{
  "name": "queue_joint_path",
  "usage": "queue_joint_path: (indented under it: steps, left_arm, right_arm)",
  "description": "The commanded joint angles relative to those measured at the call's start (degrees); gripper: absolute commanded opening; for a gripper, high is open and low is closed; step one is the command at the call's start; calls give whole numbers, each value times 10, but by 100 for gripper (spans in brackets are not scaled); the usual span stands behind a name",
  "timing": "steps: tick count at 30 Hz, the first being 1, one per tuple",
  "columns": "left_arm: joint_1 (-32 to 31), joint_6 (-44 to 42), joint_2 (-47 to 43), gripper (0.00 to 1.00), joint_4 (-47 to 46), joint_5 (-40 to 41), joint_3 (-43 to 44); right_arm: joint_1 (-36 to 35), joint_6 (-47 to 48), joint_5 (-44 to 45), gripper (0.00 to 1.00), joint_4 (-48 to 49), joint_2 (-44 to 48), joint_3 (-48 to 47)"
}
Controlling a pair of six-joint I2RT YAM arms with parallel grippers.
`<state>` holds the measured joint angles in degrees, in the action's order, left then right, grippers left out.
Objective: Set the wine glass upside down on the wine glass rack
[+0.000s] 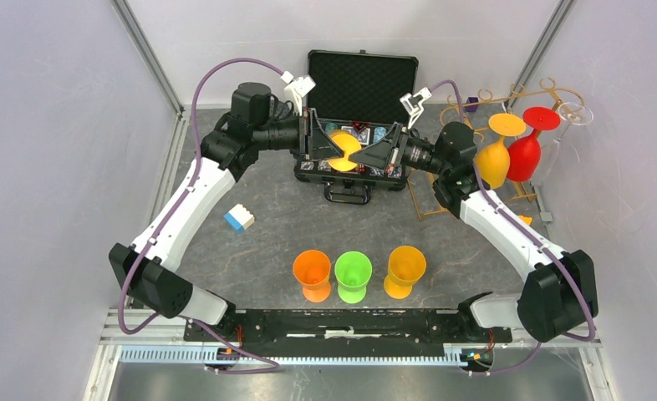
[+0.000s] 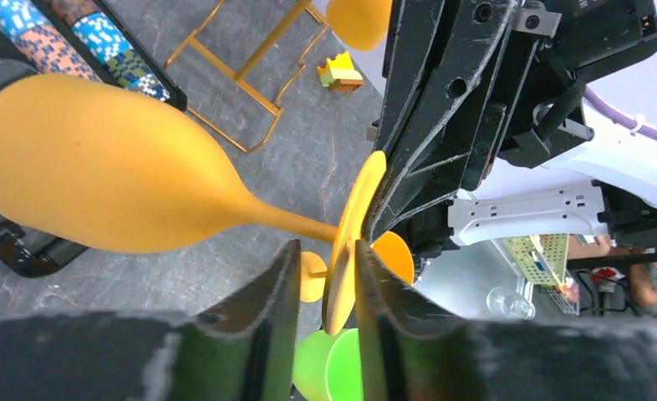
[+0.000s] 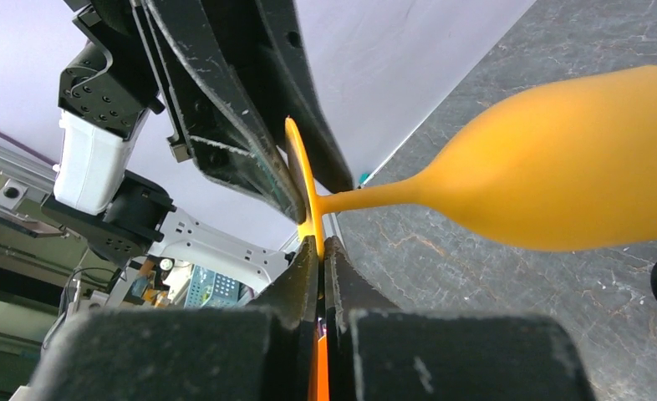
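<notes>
While right pincer clamps its foot, left pincer ajar: wine glass upside down, bowl toward the table; three more on rack.

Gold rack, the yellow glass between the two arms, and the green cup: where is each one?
wine glass rack point(image 2: 240, 78), left wrist view, on a joint of its wire base.
yellow wine glass point(image 3: 576, 167), right wrist view, on its bowl.
green cup point(image 1: 353, 269), top view, on its open bowl.
</notes>
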<state>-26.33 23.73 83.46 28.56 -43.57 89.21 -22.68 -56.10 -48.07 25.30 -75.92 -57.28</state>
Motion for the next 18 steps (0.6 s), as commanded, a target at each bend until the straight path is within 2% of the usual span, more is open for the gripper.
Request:
queue_joint_path:
  steps: [1, 2, 7, 8, 10, 12, 18]
  left_arm:
    - [-1, 0, -14, 43, -9, 11, -6]
    - [-1, -3, -14, 51, -4, 16, -7]
    - [1, -15, -13, 78, 34, 70, 6]
    - [3, -16, -11, 87, 40, 79, 9]
    - [5, -18, -9, 95, 45, 84, 12]
    - [5, -18, -7, 99, 47, 87, 13]
    - [7, -12, 0, 100, 47, 93, 14]
  right_arm:
    - [-2, -3, -11, 0, 23, 2, -7]
    - [-3, 1, -10, 0, 17, 4, -8]
    - [-2, 42, 10, 0, -39, 22, -8]
    - [-3, 54, 16, 0, -53, 26, -9]
    - [-3, 69, 26, 0, -74, 35, -7]
    - [-3, 80, 34, 0, -92, 43, -3]
    - [-3, 129, 51, 0, -168, 69, 0]
